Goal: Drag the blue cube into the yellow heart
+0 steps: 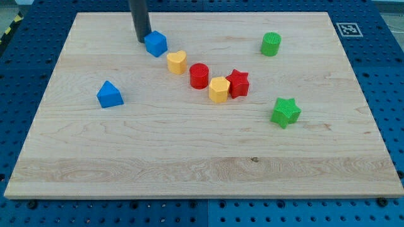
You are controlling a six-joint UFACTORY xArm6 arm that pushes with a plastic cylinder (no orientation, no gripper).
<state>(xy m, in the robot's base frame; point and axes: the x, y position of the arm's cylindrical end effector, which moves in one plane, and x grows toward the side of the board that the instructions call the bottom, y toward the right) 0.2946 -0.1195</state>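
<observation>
Blocks are seen scattered on a light wooden board (189, 157), which lies on a blue perforated table (385, 75). Near the upper left of the frame the dark rod comes down from the top edge, and my tip (143, 41) is placed just at the left side of the blue cube (156, 43); whether it really touches the cube cannot be told. No gripper is carried by the arm, only this rod, so nothing is clamped or spread.

The yellow heart (177, 62) is found just below and to the right of the blue cube, very near but a narrow gap seems to remain. Further down to the right a red cylinder (199, 75) is placed, then a yellow hexagonal block (219, 89), which is touching a red star (238, 82). A blue block with a pointed roof shape (110, 94) is located at the left, well apart from the others. A green cylinder (271, 44) is seen at the upper right, and a green star (286, 112) at the right middle. A black and white marker (348, 29) is visible on the table near the upper right corner of the board.
</observation>
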